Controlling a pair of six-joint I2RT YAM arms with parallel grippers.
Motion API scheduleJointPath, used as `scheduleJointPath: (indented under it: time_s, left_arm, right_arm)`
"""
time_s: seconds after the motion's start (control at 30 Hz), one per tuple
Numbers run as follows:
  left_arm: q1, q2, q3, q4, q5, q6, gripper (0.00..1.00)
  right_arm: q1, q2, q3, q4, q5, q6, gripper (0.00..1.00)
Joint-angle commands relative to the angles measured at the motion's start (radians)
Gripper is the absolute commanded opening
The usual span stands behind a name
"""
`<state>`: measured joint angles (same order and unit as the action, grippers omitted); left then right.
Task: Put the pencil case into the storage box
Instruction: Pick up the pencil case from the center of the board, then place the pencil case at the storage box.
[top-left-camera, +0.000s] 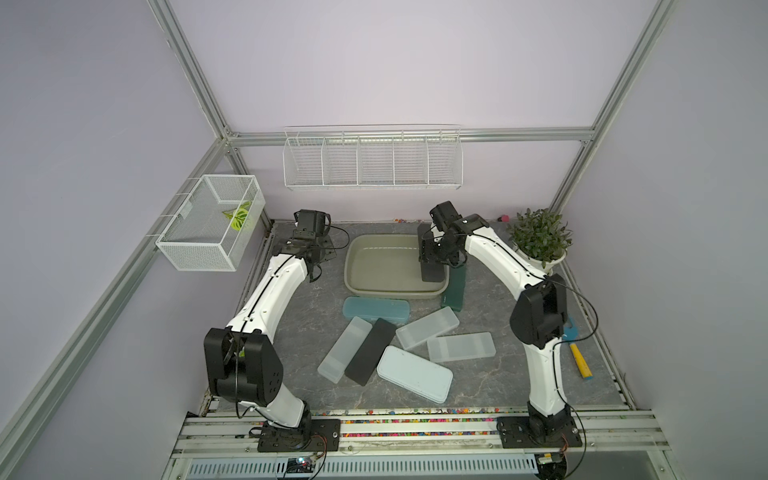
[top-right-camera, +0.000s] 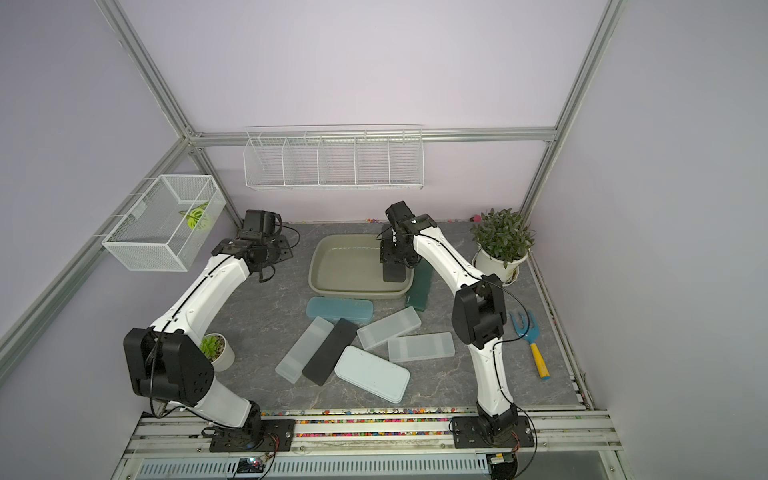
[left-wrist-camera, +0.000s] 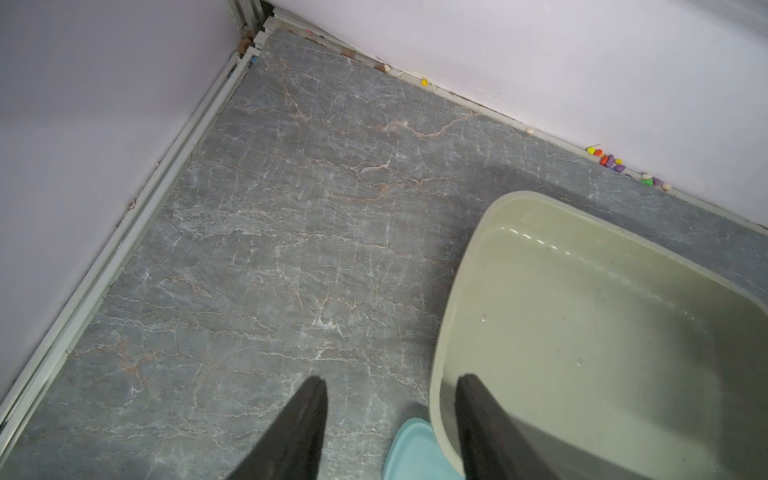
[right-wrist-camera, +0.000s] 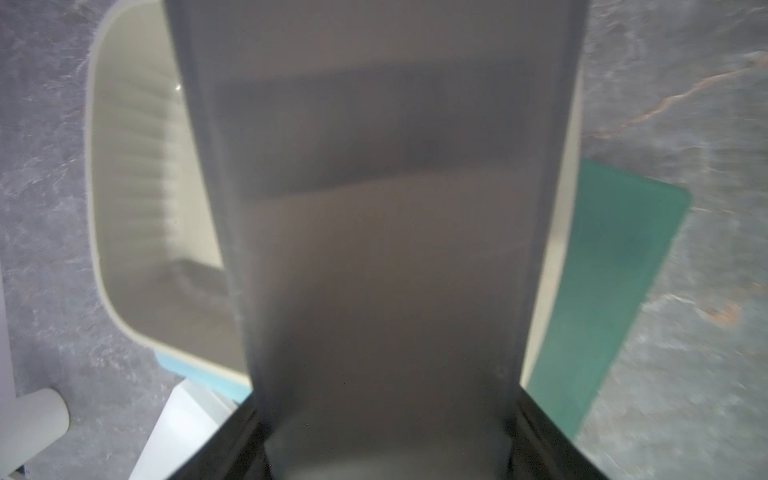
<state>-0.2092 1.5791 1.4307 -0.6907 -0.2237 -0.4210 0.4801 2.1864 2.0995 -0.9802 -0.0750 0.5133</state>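
Lilac walls (top-left-camera: 374, 62) enclose the grey marble-patterned surface (top-left-camera: 478, 386), where the shallow olive-khaki plastic storage box (top-left-camera: 382, 266) sits toward the back. The right claw (top-left-camera: 431, 255) grips a dark grey rectangular pencil case (top-left-camera: 432, 272) on end over the box's right end; the claw hides the case's upper part, and whether it touches the box floor is unclear. The left claw (left-wrist-camera: 392, 380) hangs open beside the box's left end, and a dark green case (top-left-camera: 454, 291) just beyond the right rim is partly covered.
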Motion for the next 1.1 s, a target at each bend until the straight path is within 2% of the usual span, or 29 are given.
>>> scheduleJointPath:
  time_s: [0.0,0.3,0.53,0.63,0.9,1.07]
  left_arm:
    - [0.004,-0.049,-0.034,-0.018,-0.004,-0.022,0.55]
    - [0.003,-0.085,-0.076,-0.034,-0.006,-0.019,0.55]
    - [0.003,-0.088,-0.085,-0.043,-0.013,-0.015,0.57]
    - [0.003,-0.082,-0.086,-0.047,-0.007,-0.016,0.6]
    - [0.003,-0.079,-0.111,-0.087,0.026,-0.027,0.67]
    - [-0.023,-0.099,-0.165,-0.129,0.049,-0.029,0.68]
  right_arm:
    - [0.0,0.068,0.089,-0.031,-0.035,0.039,0.48]
    - [0.009,0.281,0.276,-0.102,-0.015,0.068,0.5]
    - [0.009,0.348,0.297,-0.136,0.068,0.071,0.53]
    - [0.009,0.367,0.298,-0.147,0.09,0.068,0.59]
    - [0.008,0.329,0.298,-0.158,0.093,0.04,0.85]
    - [0.007,0.245,0.295,-0.175,0.077,0.013,0.92]
